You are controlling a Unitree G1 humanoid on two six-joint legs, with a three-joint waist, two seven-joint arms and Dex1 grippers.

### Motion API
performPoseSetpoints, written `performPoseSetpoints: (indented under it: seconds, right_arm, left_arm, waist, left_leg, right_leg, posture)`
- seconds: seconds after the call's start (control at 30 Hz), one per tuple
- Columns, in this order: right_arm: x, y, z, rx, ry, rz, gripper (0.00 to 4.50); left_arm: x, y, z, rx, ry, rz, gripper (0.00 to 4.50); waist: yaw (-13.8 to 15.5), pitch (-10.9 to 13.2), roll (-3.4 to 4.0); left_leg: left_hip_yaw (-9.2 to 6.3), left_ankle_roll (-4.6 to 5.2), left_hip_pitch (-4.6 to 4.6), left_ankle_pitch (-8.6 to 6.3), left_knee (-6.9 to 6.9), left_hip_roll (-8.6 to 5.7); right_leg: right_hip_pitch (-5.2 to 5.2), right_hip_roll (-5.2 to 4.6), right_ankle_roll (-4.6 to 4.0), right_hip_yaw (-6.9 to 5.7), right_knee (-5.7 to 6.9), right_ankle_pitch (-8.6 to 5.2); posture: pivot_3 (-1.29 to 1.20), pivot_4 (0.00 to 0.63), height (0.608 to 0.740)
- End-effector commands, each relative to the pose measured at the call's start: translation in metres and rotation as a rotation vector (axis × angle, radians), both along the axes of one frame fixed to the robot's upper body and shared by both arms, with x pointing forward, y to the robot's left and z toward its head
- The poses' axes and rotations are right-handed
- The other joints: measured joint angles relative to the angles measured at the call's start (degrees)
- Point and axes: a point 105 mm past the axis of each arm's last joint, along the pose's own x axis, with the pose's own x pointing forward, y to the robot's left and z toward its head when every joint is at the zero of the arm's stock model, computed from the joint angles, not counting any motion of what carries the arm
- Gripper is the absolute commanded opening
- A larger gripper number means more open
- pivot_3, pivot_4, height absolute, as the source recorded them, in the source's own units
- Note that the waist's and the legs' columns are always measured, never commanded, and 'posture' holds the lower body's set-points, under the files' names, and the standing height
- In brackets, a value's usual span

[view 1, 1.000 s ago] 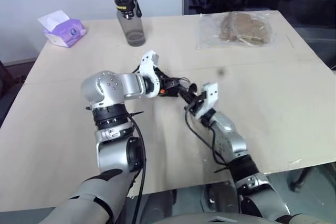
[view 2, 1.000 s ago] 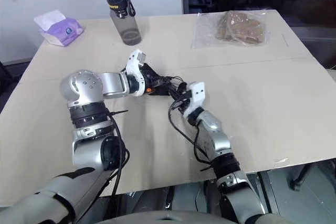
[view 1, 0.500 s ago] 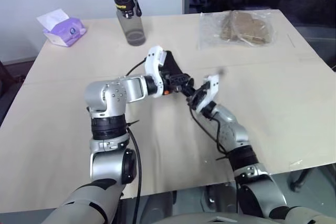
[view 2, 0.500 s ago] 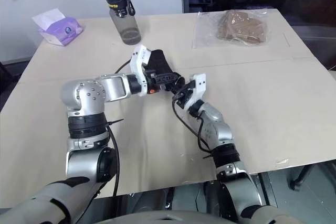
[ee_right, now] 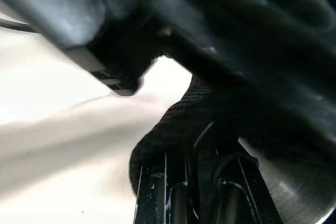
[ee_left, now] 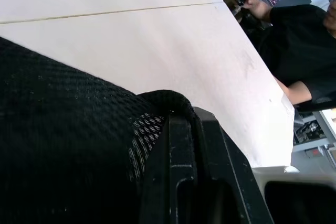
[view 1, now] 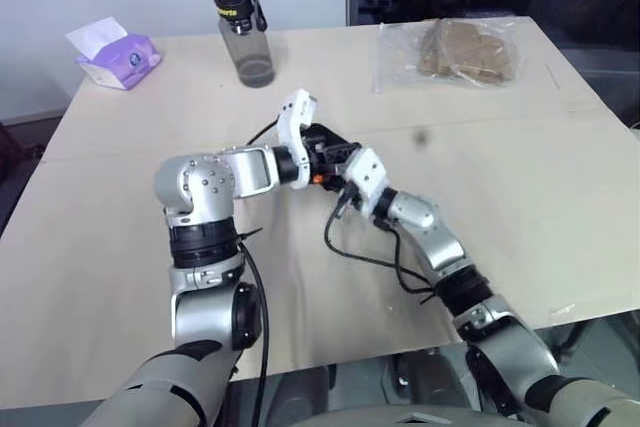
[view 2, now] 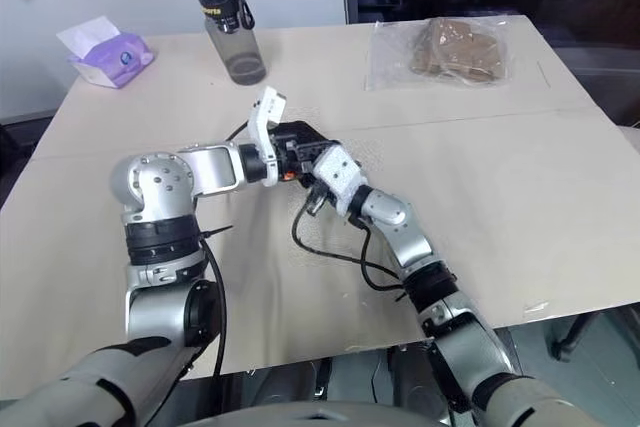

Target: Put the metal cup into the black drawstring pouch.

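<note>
My two claws meet above the middle of the counter (view 1: 520,197), and the black drawstring pouch (view 1: 325,139) hangs bunched between them, lifted off the surface. My left claw (view 1: 335,152) is pinched fully closed on a fold of the pouch's woven fabric, which the left wrist view shows pressed against its fingers (ee_left: 181,171). My right claw (view 2: 305,162) is also closed, its tips gripping another fold of the same pouch directly opposite the left claw. In the right wrist view a curved, shiny silver surface sits just beside my right fingers (ee_right: 157,198), under the black cloth; I take it for the metal cup (ee_right: 294,195), though I cannot tell how far it sits inside the pouch. I judge the step in hand to be working the cup down into the pouch. To do it well, I should keep both pinches firm, draw the mouth apart gently, keep the opening uppermost, and let the cup's weight carry it down. Well beyond both claws stand a bottle (view 1: 245,32), a tissue pack (view 1: 118,55) and a clear bag (view 1: 450,52).
</note>
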Motion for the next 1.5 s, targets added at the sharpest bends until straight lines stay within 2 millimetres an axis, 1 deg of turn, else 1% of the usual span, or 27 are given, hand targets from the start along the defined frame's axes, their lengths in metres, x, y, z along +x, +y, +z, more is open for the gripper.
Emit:
performPoseSetpoints:
  seconds: [0.03, 0.07, 0.1, 0.13, 0.17, 0.23, 0.3, 0.33, 0.37, 0.4, 0.43, 0.47, 0.5, 0.53, 0.6, 0.63, 0.67, 0.7, 0.73, 0.8, 0.83, 0.93, 1.07, 1.2, 1.27, 1.37, 1.5]
  right_arm:
    - [0.002, -0.006, 0.015, -0.046, -0.065, 0.022, 0.01]
    - [-0.005, -0.001, 0.008, -0.195, -0.182, 0.050, 0.01]
    - [-0.014, 0.004, -0.002, -0.380, -0.331, 0.101, 0.01]
    - [-0.022, 0.008, -0.011, -0.500, -0.428, 0.156, 0.01]
    - [-0.025, 0.008, -0.014, -0.541, -0.465, 0.176, 0.01]
    - [-0.009, -0.006, -0.002, -0.446, -0.344, 0.083, 0.01]
    - [0.000, -0.021, 0.004, -0.445, -0.326, 0.026, 0.77]
    - [0.000, -0.024, 0.003, -0.462, -0.328, 0.028, 1.01]
    - [-0.002, -0.029, 0.004, -0.465, -0.317, 0.032, 1.46]
    - [-0.003, -0.038, 0.009, -0.456, -0.295, 0.004, 1.99]
    - [-0.004, -0.046, 0.013, -0.461, -0.278, -0.016, 2.28]
    - [-0.006, -0.052, 0.016, -0.466, -0.267, -0.030, 2.71]
    - [-0.012, -0.058, 0.022, -0.444, -0.247, -0.025, 2.95]
    - [-0.020, -0.064, 0.027, -0.410, -0.188, -0.001, 2.95]
    - [-0.035, -0.075, 0.038, -0.383, -0.171, 0.018, 2.95]
    - [-0.040, -0.078, 0.040, -0.397, -0.169, 0.021, 3.48]
    - [-0.042, -0.082, 0.042, -0.410, -0.177, 0.000, 3.90]
    - [-0.045, -0.085, 0.044, -0.402, -0.163, -0.013, 4.21]
    - [-0.048, -0.085, 0.045, -0.391, -0.140, -0.006, 4.38]
    - [-0.057, -0.085, 0.042, -0.409, -0.127, 0.020, 4.38]
    - [-0.054, -0.087, 0.040, -0.413, -0.120, -0.005, 4.38]
    - [-0.034, -0.094, 0.024, -0.511, -0.130, -0.124, 4.38]
    - [-0.002, -0.086, 0.011, -0.472, -0.099, -0.239, 4.38]
    - [0.022, -0.068, 0.004, -0.410, -0.093, -0.267, 4.38]
    - [0.029, -0.059, 0.002, -0.358, -0.078, -0.266, 4.38]
    - [0.029, -0.051, 0.001, -0.311, -0.066, -0.235, 3.61]
    - [0.028, -0.053, 0.003, -0.296, -0.092, -0.239, 1.85]
  left_arm:
    - [-0.016, -0.016, 0.020, -0.044, -0.074, -0.119, 0.00]
    - [-0.016, -0.016, 0.020, -0.047, -0.075, -0.115, 0.00]
    - [-0.013, -0.015, 0.021, -0.051, -0.078, -0.102, 0.00]
    - [-0.010, -0.015, 0.022, -0.060, -0.083, -0.088, 0.00]
    - [-0.007, -0.015, 0.024, -0.078, -0.079, -0.071, 0.00]
    - [0.004, -0.010, 0.024, -0.086, -0.076, -0.011, 0.00]
    - [0.011, -0.004, 0.020, -0.072, -0.070, 0.036, 0.00]
    - [0.013, -0.003, 0.018, -0.065, -0.068, 0.047, 0.00]
    - [0.016, 0.001, 0.014, -0.040, -0.068, 0.067, 0.00]
    - [0.017, 0.005, 0.009, -0.010, -0.078, 0.083, 0.00]
    - [0.018, 0.008, 0.004, 0.019, -0.088, 0.091, 0.00]
    - [0.018, 0.009, 0.001, 0.037, -0.095, 0.093, 0.00]
    - [0.018, 0.010, 0.000, 0.046, -0.102, 0.096, 0.00]
    - [0.018, 0.012, 0.001, 0.045, -0.107, 0.095, 0.00]
    - [0.018, 0.014, 0.003, 0.041, -0.122, 0.093, 0.00]
    - [0.018, 0.016, 0.005, 0.041, -0.133, 0.089, 0.00]
    - [0.018, 0.017, 0.008, 0.037, -0.143, 0.081, 0.00]
    - [0.018, 0.019, 0.012, 0.033, -0.153, 0.077, 0.00]
    - [0.018, 0.021, 0.014, 0.034, -0.161, 0.077, 0.00]
    - [0.019, 0.027, 0.020, 0.050, -0.186, 0.076, 0.00]
    - [0.019, 0.030, 0.023, 0.053, -0.197, 0.073, 0.00]
    - [0.017, 0.036, 0.034, 0.059, -0.227, 0.053, 0.00]
    - [0.013, 0.041, 0.040, 0.089, -0.247, 0.040, 0.00]
    - [0.014, 0.043, 0.041, 0.105, -0.255, 0.050, 0.00]
    - [0.014, 0.043, 0.041, 0.106, -0.258, 0.061, 0.00]
    - [0.012, 0.044, 0.042, 0.106, -0.258, 0.068, 0.00]
    - [0.010, 0.044, 0.041, 0.105, -0.256, 0.077, 0.00]
  waist:
    - [0.1, 0.0, 0.00]
    - [0.3, 0.0, 0.01]
    - [0.3, 0.0, 0.02]
    - [0.3, 0.0, 0.02]
    - [0.1, 0.0, 0.01]
    - [-0.1, 0.0, 0.01]
    - [-0.1, 0.0, 0.01]
    - [-0.1, 0.0, 0.01]
    - [0.0, 0.0, 0.01]
    - [0.0, 0.0, 0.01]
    - [0.0, 0.0, 0.01]
    - [0.1, 0.0, 0.01]
    - [0.1, 0.0, 0.01]
    - [0.2, 0.0, 0.01]
    - [0.5, 0.0, 0.02]
    - [0.5, 0.0, 0.02]
    - [0.5, 0.0, 0.02]
    - [0.4, 0.0, 0.02]
    - [0.4, 0.0, 0.02]
    - [0.2, 0.0, 0.02]
    - [0.2, 0.0, 0.02]
    - [0.2, 0.0, 0.02]
    - [0.0, 0.0, 0.01]
    - [0.1, 0.0, 0.03]
    - [0.0, 0.0, 0.03]
    - [0.2, 0.0, 0.03]
    - [0.1, 0.0, 0.03]
  left_leg:
    - [-0.02, 0.00, -0.02, 0.00, 0.00, -0.02]
    - [-0.02, 0.01, -0.02, 0.00, 0.00, -0.06]
    - [-0.03, 0.01, -0.04, 0.00, 0.00, -0.13]
    - [0.02, 0.01, -0.06, -0.01, 0.01, -0.17]
    - [0.17, 0.01, -0.07, -0.01, 0.00, -0.22]
    - [0.20, 0.01, -0.04, 0.00, -0.01, -0.19]
    - [0.14, 0.00, -0.02, 0.00, -0.03, -0.10]
    - [0.10, 0.00, -0.02, 0.00, -0.03, -0.08]
    - [0.11, 0.00, -0.01, 0.00, -0.03, -0.08]
    - [0.11, 0.00, -0.01, 0.00, -0.03, -0.10]
    - [0.11, 0.00, -0.04, 0.00, -0.03, -0.12]
    - [0.12, 0.00, -0.04, 0.00, -0.03, -0.14]
    - [0.11, 0.00, -0.06, 0.00, -0.03, -0.15]
    - [0.05, 0.01, -0.08, -0.01, -0.03, -0.17]
    - [-0.03, 0.01, -0.13, -0.01, -0.05, -0.18]
    - [-0.11, 0.01, -0.21, -0.01, -0.04, -0.18]
    - [-0.14, 0.01, -0.19, -0.01, -0.04, -0.19]
    - [-0.12, 0.02, -0.15, -0.01, -0.04, -0.20]
    - [-0.10, 0.02, -0.12, -0.01, -0.05, -0.20]
    - [-0.05, 0.02, -0.10, -0.01, -0.05, -0.18]
    - [-0.04, 0.03, -0.09, -0.01, -0.06, -0.18]
    - [0.00, 0.03, -0.08, -0.01, -0.05, -0.18]
    - [0.09, 0.03, -0.05, -0.01, -0.03, -0.21]
    - [0.07, 0.02, -0.06, 0.00, -0.06, -0.18]
    - [0.10, 0.01, -0.06, 0.00, -0.11, -0.18]
    - [0.05, 0.01, -0.07, 0.00, -0.23, -0.18]
    - [-0.02, 0.01, -0.12, 0.00, -0.26, -0.20]
  right_leg:
    - [0.00, -0.02, 0.00, 0.00, -0.03, 0.00]
    - [0.01, -0.05, 0.00, 0.00, -0.06, 0.00]
    - [0.01, -0.08, 0.01, -0.02, -0.08, -0.01]
    - [0.01, -0.08, 0.02, -0.03, -0.12, -0.01]
    - [0.01, -0.09, 0.03, -0.03, -0.14, -0.01]
    - [0.00, -0.06, 0.03, -0.03, -0.14, -0.01]
    - [-0.02, 0.02, 0.01, -0.02, -0.07, -0.01]
    - [-0.02, 0.05, 0.00, -0.03, -0.07, 0.00]
    - [-0.02, 0.05, 0.00, -0.03, -0.06, 0.00]
    - [-0.01, 0.03, 0.00, -0.02, -0.08, 0.00]
    - [-0.01, 0.01, 0.00, -0.02, -0.09, 0.00]
    - [-0.01, -0.01, 0.00, -0.01, -0.11, 0.00]
    - [-0.01, -0.04, 0.01, -0.01, -0.11, 0.00]
    - [-0.01, -0.05, 0.01, 0.00, -0.18, 0.00]
    - [-0.01, -0.07, 0.01, -0.08, -0.22, -0.01]
    - [-0.02, -0.07, 0.01, -0.15, -0.26, 0.00]
    - [-0.02, -0.07, 0.01, -0.14, -0.26, 0.00]
    - [0.00, -0.07, 0.01, -0.12, -0.25, 0.00]
    - [0.00, -0.07, 0.01, -0.10, -0.23, 0.00]
    - [0.00, -0.02, 0.01, -0.12, -0.18, -0.01]
    - [0.00, -0.02, 0.01, -0.12, -0.15, -0.01]
    - [0.00, -0.01, 0.01, -0.11, -0.14, -0.01]
    - [0.02, -0.06, 0.01, -0.05, -0.15, -0.01]
    - [-0.03, -0.03, 0.01, -0.04, -0.13, -0.01]
    - [-0.04, -0.05, 0.01, -0.02, -0.17, -0.01]
    - [-0.04, -0.05, 0.01, -0.04, -0.26, -0.01]
    - [-0.04, -0.07, 0.01, -0.06, -0.37, 0.00]
  posture:
    - [0.00, 0.150, 0.740]
    - [0.00, 0.150, 0.740]
    - [0.00, 0.150, 0.740]
    - [0.00, 0.150, 0.740]
    - [0.00, 0.150, 0.740]
    - [0.00, 0.150, 0.740]
    - [0.00, 0.150, 0.740]
    - [0.00, 0.150, 0.740]
    - [0.00, 0.150, 0.740]
    - [0.00, 0.150, 0.740]
    - [0.00, 0.150, 0.740]
    - [0.00, 0.150, 0.740]
    - [0.00, 0.150, 0.740]
    - [0.00, 0.150, 0.740]
    - [0.00, 0.150, 0.740]
    - [0.00, 0.150, 0.740]
    - [0.00, 0.150, 0.740]
    - [0.00, 0.150, 0.740]
    - [0.00, 0.150, 0.740]
    - [0.00, 0.150, 0.740]
    - [0.00, 0.150, 0.740]
    - [0.00, 0.150, 0.740]
    - [0.00, 0.150, 0.740]
    - [0.00, 0.150, 0.740]
    - [0.00, 0.150, 0.740]
    - [0.00, 0.150, 0.740]
    - [0.00, 0.150, 0.740]
